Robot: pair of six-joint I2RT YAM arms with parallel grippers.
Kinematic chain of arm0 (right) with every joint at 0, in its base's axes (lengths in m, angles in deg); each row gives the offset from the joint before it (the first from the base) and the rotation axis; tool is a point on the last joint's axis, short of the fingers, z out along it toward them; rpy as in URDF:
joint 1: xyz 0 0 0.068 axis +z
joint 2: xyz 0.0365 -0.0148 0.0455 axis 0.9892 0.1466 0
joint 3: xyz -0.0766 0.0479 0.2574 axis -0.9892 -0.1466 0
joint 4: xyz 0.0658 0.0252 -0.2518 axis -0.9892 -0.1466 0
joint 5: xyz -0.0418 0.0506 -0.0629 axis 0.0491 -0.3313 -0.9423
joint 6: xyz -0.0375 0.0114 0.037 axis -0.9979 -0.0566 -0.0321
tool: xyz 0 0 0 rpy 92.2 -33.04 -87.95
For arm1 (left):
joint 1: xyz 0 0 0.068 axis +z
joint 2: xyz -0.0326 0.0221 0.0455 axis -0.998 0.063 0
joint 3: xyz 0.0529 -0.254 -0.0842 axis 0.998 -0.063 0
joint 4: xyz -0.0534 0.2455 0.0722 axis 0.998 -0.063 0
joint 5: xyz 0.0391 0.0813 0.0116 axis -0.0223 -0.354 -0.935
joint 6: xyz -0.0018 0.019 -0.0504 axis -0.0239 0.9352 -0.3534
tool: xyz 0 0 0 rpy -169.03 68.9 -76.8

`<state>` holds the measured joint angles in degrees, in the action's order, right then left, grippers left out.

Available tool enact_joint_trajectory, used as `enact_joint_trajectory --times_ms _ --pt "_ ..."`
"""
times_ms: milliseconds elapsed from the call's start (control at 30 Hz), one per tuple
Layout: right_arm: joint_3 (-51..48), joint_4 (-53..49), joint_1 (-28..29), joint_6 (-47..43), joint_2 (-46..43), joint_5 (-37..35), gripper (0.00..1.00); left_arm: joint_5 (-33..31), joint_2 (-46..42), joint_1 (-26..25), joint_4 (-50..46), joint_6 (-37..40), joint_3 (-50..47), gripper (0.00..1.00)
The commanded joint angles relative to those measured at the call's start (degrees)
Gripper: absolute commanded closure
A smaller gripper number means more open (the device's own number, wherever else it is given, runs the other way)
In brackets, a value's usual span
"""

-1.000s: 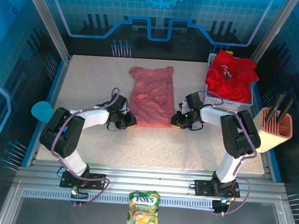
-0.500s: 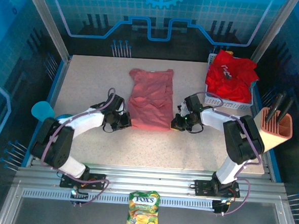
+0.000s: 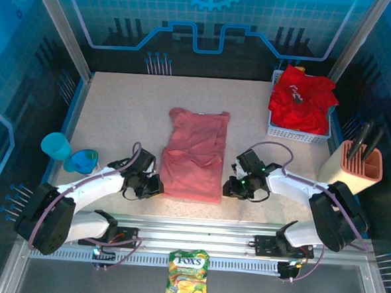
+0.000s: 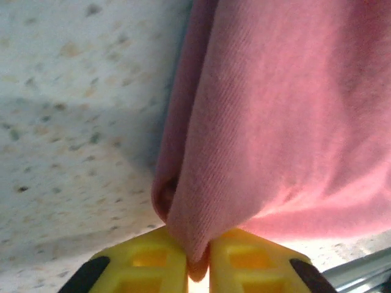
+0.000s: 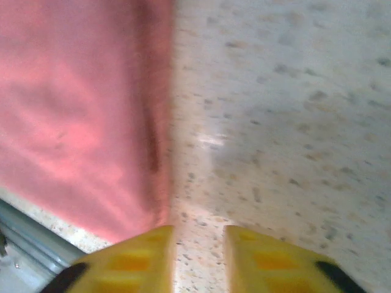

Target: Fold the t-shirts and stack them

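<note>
On the speckled beige tabletop (image 3: pixel 118 115), ctr & toward the near edge, lies the faded salmon-pink cloth t-shirt (image 3: pixel 195 156). It is a long narrow shape w/ sides folded in, collar at the far end, hem nearest the arms, and creases across the middle.

Far R corner: heap of bright red cloth t-shirts (image 3: pixel 303 100), one w/ a small white print, piled in a white plastic mesh basket (image 3: pixel 299 133). R edge: peach-coloured slotted holder (image 3: pixel 363 167) w/ dark handles sticking up. Below the table, on the rail: green-yellow candy bag (image 3: pixel 187 285). L edge: two blue plastic cups (image 3: pixel 56 144), close together.

Left gripper (image 3: pixel 156 187) is at the hem's L corner, its yellow fingers (image 4: pixel 153 262) clenched on a pinch of pink cloth. Right gripper (image 3: pixel 228 187) sits just beside the hem's R edge, jaws apart w/ bare table btwn them, grasping nothing.
</note>
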<state>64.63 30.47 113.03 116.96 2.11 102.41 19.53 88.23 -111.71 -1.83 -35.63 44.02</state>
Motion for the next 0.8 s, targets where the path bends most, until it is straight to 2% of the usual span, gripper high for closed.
enact_joint_trajectory --times_ms 0,67,100,267,367,500,767 --pt "-1.0 -2.1 0.2 1.4 -1.0 -2.3 0.52 0.2 -2.4 -0.3 -1.9 -0.4 -1.1 0.68" --pt "-1.5 -1.6 0.3 2.1 -1.5 -2.3 0.45 -0.1 -4.4 -0.3 -2.3 0.1 -1.7 0.46" --pt "-1.8 -0.8 0.5 2.8 -1.7 -1.9 0.41 0.0 -5.5 -0.3 -2.0 0.1 -2.2 0.42" --pt "-1.6 1.9 5.5 6.4 -2.9 -2.8 0.36 1.6 -9.2 -0.2 -2.6 -0.1 -1.8 0.36" --pt "-1.7 4.0 7.8 9.5 -2.3 -3.0 0.33 0.3 -9.9 0.0 -3.8 0.4 -1.6 0.38" --pt "-1.7 6.0 10.7 13.0 -1.0 -4.3 0.33 -2.0 -6.1 0.8 -5.5 2.7 0.3 0.42" --pt "-0.7 8.4 13.7 16.7 2.9 -4.3 0.38 -1.6 -1.4 1.2 0.1 3.3 0.7 0.49"
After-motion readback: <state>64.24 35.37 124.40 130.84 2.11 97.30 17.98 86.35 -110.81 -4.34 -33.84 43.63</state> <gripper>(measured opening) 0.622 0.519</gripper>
